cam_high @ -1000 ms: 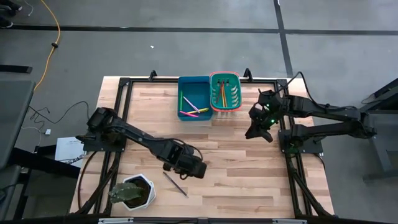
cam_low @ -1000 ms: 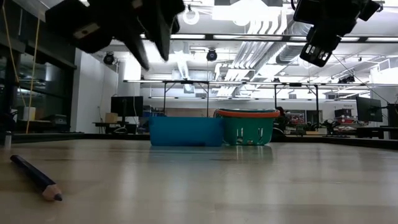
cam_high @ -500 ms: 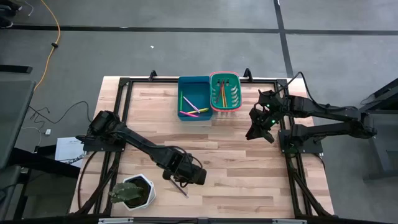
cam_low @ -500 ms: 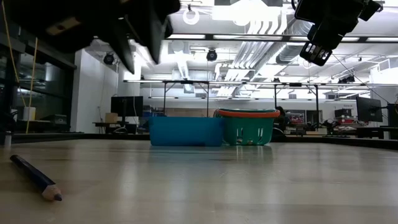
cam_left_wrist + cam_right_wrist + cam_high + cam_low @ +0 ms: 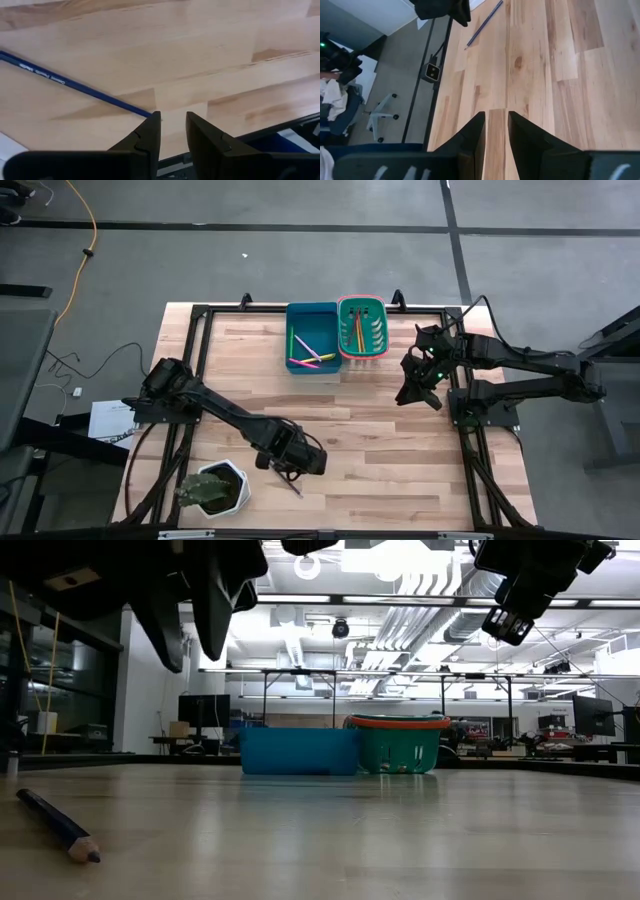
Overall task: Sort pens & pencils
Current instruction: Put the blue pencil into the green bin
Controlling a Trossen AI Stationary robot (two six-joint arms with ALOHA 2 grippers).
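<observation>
**Left arm closes in on the last loose pencil**

Over the past second the left gripper [image 5: 300,463] has slid left and nearer, and now hangs over the dark blue pencil [image 5: 283,476] lying on the table [image 5: 400,470] near its front-left corner, beside a potted plant [image 5: 212,490]. Its fingers stand slightly apart, empty. The right gripper [image 5: 412,390] waits raised at right, fingers parted, empty. Other pens lie in the blue bin [image 5: 312,338] and green basket [image 5: 362,328] at the far edge.

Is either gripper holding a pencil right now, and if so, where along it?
Nothing is held. The left gripper hovers open just above the dark pencil lying on the table; the right gripper waits empty, jaws apart.
</observation>
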